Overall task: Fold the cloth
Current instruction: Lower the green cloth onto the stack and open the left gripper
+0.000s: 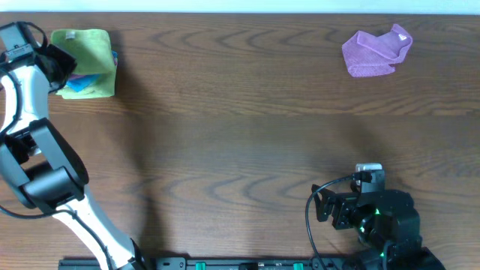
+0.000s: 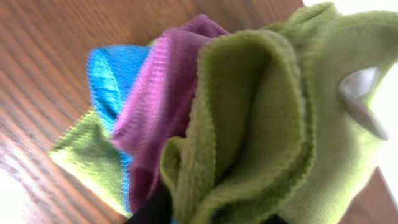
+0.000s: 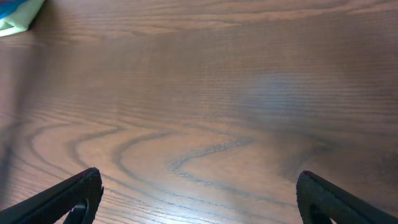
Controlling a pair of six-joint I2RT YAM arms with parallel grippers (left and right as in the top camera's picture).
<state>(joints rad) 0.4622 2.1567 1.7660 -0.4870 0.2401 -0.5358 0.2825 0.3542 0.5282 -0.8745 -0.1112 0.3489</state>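
Upper left of the overhead frame: the cloth, lime-green and bunched, is seen piled w/ a blue cloth and a purple layer. The left gripper is placed at its left edge; fingers are partly open. Lower right, the right gripper is held w/ fingers spread wide over the table.

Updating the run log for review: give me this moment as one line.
left hand: at cloth pile | lime-green cloth: bunched on pile | right hand: open, over table

The cloth, blurred up close, hid much, not all, of the fingers of the left gripper; those of the right gripper were cropped at the bottom edge.
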